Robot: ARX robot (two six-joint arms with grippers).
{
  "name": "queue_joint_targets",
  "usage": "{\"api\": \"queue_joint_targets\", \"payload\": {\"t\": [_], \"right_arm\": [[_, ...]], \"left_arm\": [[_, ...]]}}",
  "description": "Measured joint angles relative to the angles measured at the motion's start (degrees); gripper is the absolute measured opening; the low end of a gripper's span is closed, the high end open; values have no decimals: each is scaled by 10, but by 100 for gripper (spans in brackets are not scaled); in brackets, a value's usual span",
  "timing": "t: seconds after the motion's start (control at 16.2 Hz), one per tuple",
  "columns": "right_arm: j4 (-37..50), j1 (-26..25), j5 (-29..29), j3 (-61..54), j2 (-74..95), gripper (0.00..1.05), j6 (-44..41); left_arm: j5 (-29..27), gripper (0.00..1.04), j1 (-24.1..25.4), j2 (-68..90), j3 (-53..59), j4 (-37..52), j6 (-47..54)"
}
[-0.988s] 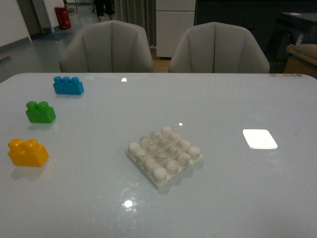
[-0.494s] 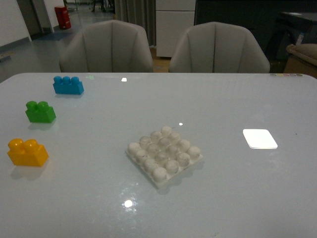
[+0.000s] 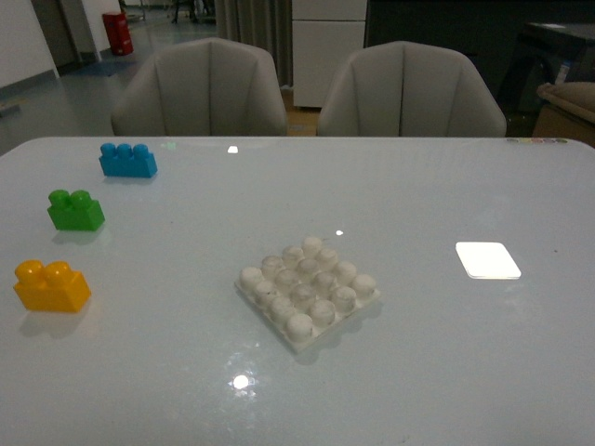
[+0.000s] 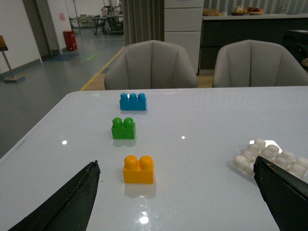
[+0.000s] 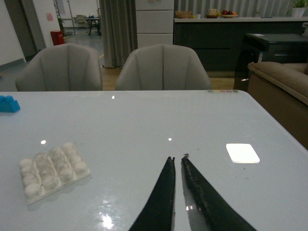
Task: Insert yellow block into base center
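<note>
Left gripper point(image 4: 175, 163) gapes wide, facing the two-studded yellow block point(image 4: 138, 169).

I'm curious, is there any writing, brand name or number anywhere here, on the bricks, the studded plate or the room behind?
Nothing legible in any view.
The yellow block, green brick, blue brick and base: no markings show.
The pink notice on the far wall: too blurred.
The sign on the floor stand: too small.
The coloured strip at the table edge: too small.
</note>
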State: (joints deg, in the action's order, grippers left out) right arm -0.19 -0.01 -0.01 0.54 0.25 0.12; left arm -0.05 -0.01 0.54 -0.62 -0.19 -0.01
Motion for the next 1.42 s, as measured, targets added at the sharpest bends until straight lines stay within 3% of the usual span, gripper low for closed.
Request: {"api": "queue_joint_targets", "payload": {"t": [0.31,0.37,0.43,0.49,0.68,0.8,0.99,1.17,1.42], "right_arm": [[0,0,0,0,0,53,0],[0,0,0,0,0,74,0],[0,0,0,0,0,98,0],[0,0,0,0,0,99,0],[0,0,0,0,0,98,0],[0,0,0,0,0,98,0],[0,0,0,0,0,98,0],[0,0,0,0,0,98,0],[0,0,0,0,0,98,0]], "left_arm": [[0,98,0,0,0,0,0],[0,98,0,0,0,0,0],[-57,98,-32,101,-76,-171,-56],[-58,98,-40,143,-107,-195,-75],[-25,98,-17,220,-130,-86,-95],[15,98,6,366,-137,47,-96],[56,98,22,665,-249,250,-67],[107,98,49,883,-361,273,-26],[183,98,82,1017,-424,238,52]]}}
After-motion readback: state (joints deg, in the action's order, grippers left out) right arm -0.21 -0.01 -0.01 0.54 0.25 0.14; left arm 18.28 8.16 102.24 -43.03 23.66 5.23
